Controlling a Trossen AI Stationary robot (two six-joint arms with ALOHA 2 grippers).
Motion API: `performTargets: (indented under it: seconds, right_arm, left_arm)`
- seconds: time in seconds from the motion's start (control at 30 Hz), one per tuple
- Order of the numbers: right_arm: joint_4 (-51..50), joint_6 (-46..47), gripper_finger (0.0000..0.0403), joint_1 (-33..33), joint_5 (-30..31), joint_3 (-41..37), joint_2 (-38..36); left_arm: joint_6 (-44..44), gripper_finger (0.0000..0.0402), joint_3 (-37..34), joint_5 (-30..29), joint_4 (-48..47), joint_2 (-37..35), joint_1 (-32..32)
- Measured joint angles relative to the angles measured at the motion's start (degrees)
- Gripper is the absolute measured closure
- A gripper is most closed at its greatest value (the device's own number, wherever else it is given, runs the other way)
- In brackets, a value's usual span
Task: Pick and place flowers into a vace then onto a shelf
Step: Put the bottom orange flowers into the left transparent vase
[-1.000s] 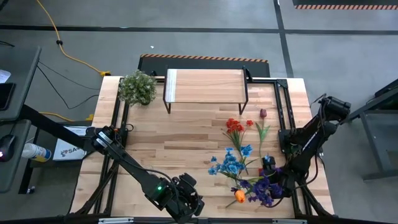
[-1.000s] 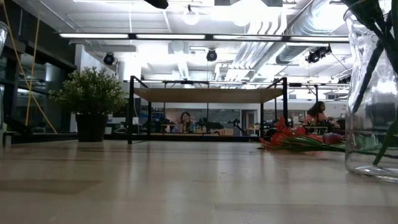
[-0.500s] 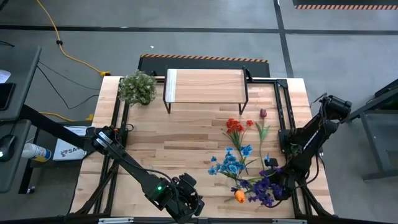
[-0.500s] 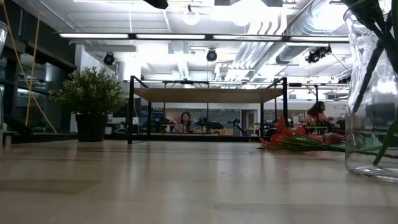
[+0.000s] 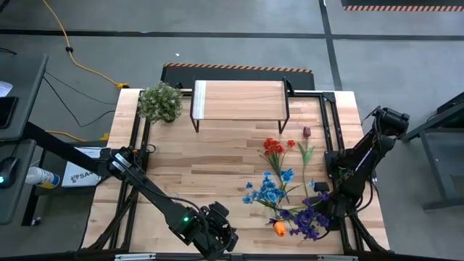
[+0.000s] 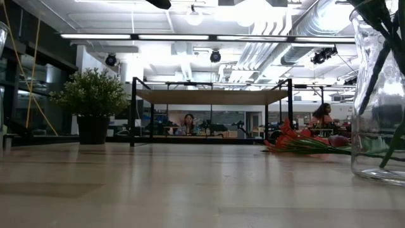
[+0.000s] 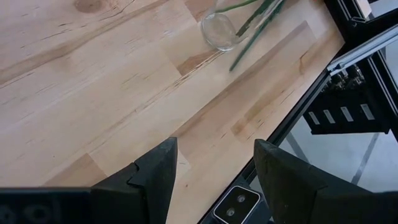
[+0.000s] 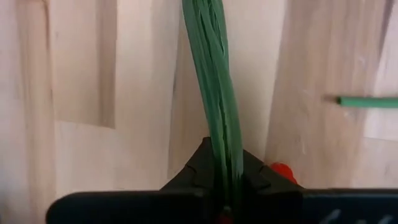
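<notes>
The flowers lie on the table's right half: red blooms [image 5: 273,147], a dark red tulip [image 5: 307,133], blue blooms [image 5: 264,190], purple blooms [image 5: 308,217] and an orange tulip [image 5: 279,228]. My right gripper [image 5: 319,196] stands over their stem ends, shut on a green stem [image 8: 214,74]. A glass vace [image 6: 380,95] with green stems in it stands near the front edge, also seen as the vace [image 7: 219,30]. My left gripper [image 7: 214,180] hangs open over bare wood by the near edge [image 5: 217,233]. The shelf [image 5: 239,100] stands at the far edge. My right gripper pinches a flat green stem [image 8: 219,134] between its two fingertips [image 8: 202,163]. It seems to be the dark red tulip's stem, near its lower end. The fingers come from above, pointing steeply down. The stem runs on from them close over the table top.
A bushy potted plant [image 5: 161,101] stands left of the shelf. Another loose green stem [image 8: 367,101] lies beside the held one. Black frame rails [image 5: 330,138] run along the table's sides. The table's middle and left show bare wood.
My right hand has tipped a little steeper over the flowers' stem ends. The flowers lie where they were.
</notes>
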Motion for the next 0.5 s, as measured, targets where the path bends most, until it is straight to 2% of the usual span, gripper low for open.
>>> performTargets:
  seconds: [0.17,0.5]
  right_arm:
    - [-1.68,-2.12,0.0396,0.00,0.52,0.92,-0.61]
    - [-9.59,-9.21,0.0399,-0.04,5.64,8.78,-0.68]
  left_arm:
    - [0.00,0.0156,0.00,-0.54,0.00,0.00,0.00]
    - [0.00,0.0156,0.00,-0.96,0.00,0.00,0.02]
